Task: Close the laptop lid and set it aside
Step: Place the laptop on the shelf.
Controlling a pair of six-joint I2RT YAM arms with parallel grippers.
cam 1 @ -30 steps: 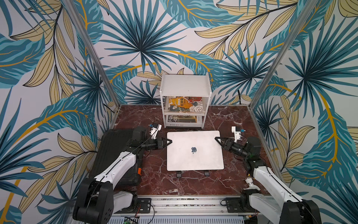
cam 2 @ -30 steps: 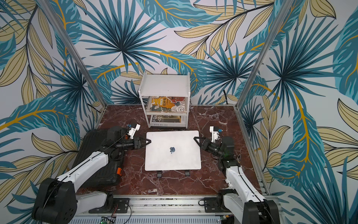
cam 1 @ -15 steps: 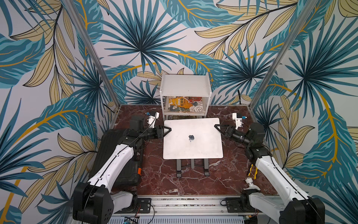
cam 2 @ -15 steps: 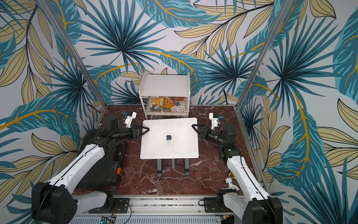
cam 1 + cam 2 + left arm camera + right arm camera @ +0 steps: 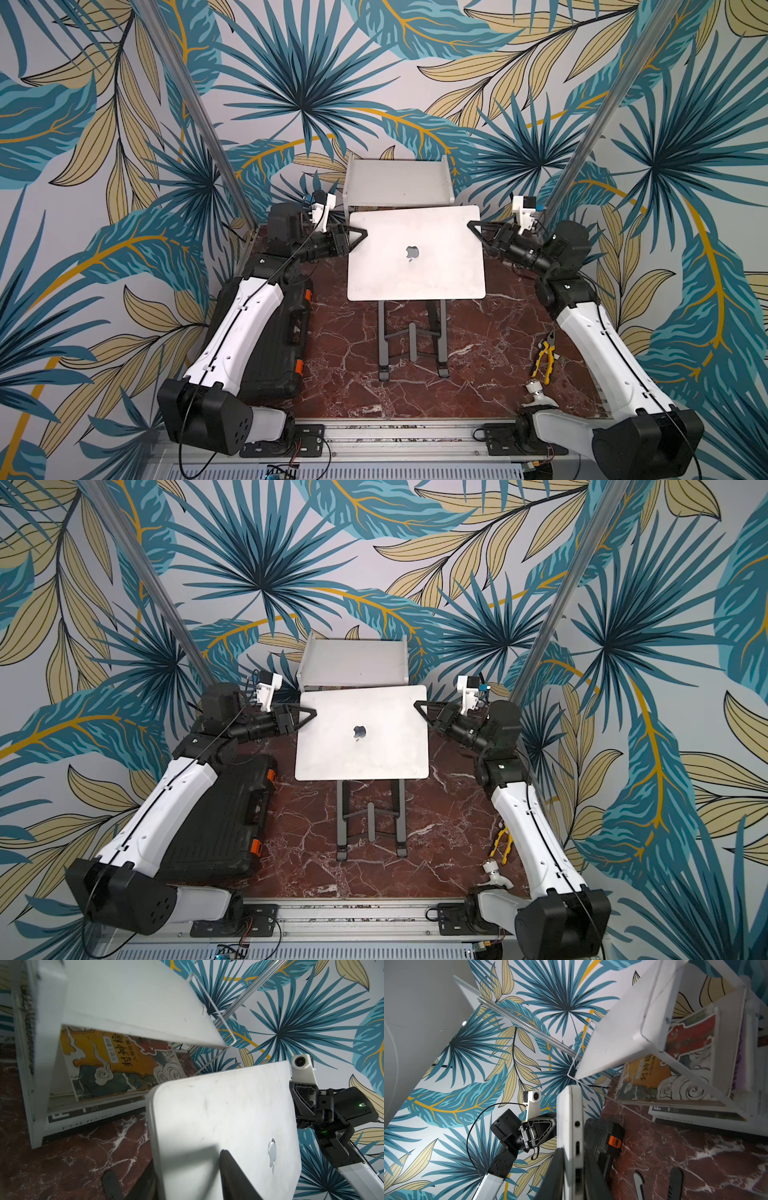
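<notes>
Holding the laptop (image 5: 415, 278) aloft and tilted, the left claw (image 5: 360, 234) is loose around its left edge, just closing, the right claw (image 5: 473, 226) clamped on its right. The lid (image 5: 386, 232) is down, logo up, so closing looks done; setting aside is the step in hand. It hangs over the stand (image 5: 411, 345), far edge near the shelf (image 5: 399, 183). Next, both arms should travel together, with grips matched, then lower it onto a free spot.

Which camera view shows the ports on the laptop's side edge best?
The right wrist view: it faces the laptop edge-on, so the ports are plain. Both top views show only the lid from above. The left wrist view shows the lid and logo, no ports.
</notes>
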